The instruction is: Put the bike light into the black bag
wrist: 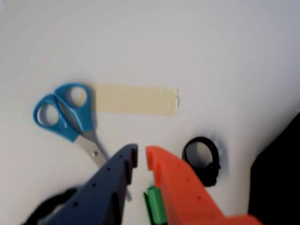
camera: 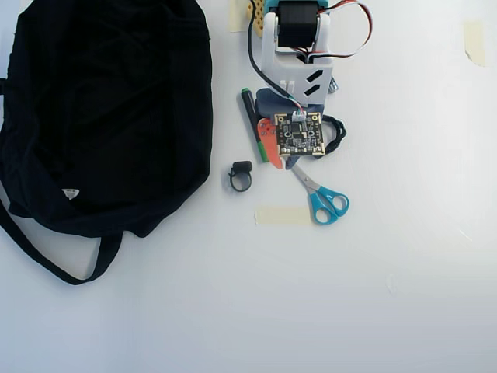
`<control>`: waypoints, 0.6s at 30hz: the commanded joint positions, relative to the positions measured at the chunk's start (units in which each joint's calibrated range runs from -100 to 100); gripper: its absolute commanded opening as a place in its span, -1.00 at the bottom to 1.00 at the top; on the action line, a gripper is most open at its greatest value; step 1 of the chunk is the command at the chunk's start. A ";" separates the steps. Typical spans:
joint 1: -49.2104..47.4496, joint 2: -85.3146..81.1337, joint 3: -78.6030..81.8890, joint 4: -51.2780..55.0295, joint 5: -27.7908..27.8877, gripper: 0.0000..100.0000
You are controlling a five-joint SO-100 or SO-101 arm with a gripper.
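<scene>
The bike light [wrist: 212, 169], a small black ring with a blocky head, lies on the white table just right of my orange finger [wrist: 178, 183] in the wrist view. My gripper [wrist: 141, 157] hovers above the table beside it, narrowly open, with nothing between the blue and orange fingers. In the overhead view the bike light [camera: 242, 167] sits between the arm and the black bag [camera: 101, 116], which lies floppy at the left. A dark patch of the black bag [wrist: 281, 178] shows at the wrist view's right edge.
Blue-handled scissors [camera: 322, 198] and a strip of beige tape [camera: 283, 215] lie below the arm in the overhead view. A green marker [camera: 252, 124] lies beside the orange finger [camera: 266, 144]. A coiled black cable [camera: 335, 132] sits to the right of the arm in the overhead view.
</scene>
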 commanded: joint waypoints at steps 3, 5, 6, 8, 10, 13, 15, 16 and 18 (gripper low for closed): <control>0.22 -1.04 -1.79 4.73 6.86 -0.95; 0.90 -0.71 -1.79 4.90 8.80 -0.95; 1.12 -0.62 -1.79 4.90 9.59 -0.95; 1.50 -0.54 -1.70 4.99 10.95 -0.95; 1.94 -0.54 -0.71 4.99 11.89 -0.95; 3.22 -0.46 0.73 4.99 11.89 -0.95; 3.66 -0.37 0.82 4.99 12.26 -0.95; 3.74 -0.37 0.82 4.99 12.47 -0.95; 3.89 -0.37 1.09 4.99 15.09 -0.95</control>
